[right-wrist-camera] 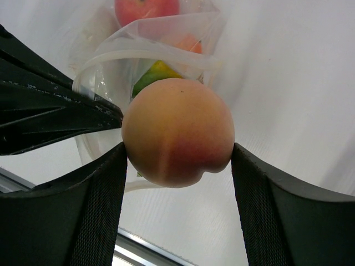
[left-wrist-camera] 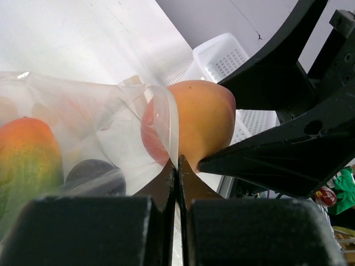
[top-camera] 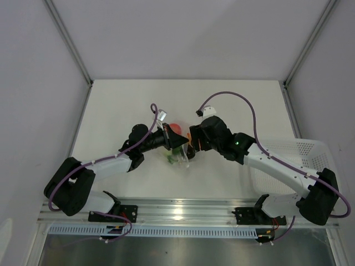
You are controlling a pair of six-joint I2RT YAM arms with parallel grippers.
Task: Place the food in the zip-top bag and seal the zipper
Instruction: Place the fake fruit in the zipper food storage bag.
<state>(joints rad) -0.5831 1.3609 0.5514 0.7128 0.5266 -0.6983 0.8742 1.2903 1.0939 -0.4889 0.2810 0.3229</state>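
The clear zip-top bag (top-camera: 180, 156) lies mid-table with its mouth held apart. My left gripper (left-wrist-camera: 177, 162) is shut on the bag's mouth edge, pinching the zipper strip (left-wrist-camera: 172, 130). My right gripper (right-wrist-camera: 177, 153) is shut on the orange-peach round fruit (right-wrist-camera: 177, 131), both fingers pressed against its sides. That fruit (left-wrist-camera: 204, 121) sits right at the bag's mouth (right-wrist-camera: 158, 51), partly past the lip. Inside the bag are a red round fruit (right-wrist-camera: 147, 8), a green-orange piece (left-wrist-camera: 26, 158) and a small dark-purple one (left-wrist-camera: 94, 172).
A white slotted basket (top-camera: 302, 158) stands at the right of the table, under the right arm's forearm. The two grippers (top-camera: 187, 145) meet tip to tip over the bag. Metal rails (top-camera: 183, 209) run along the near edge.
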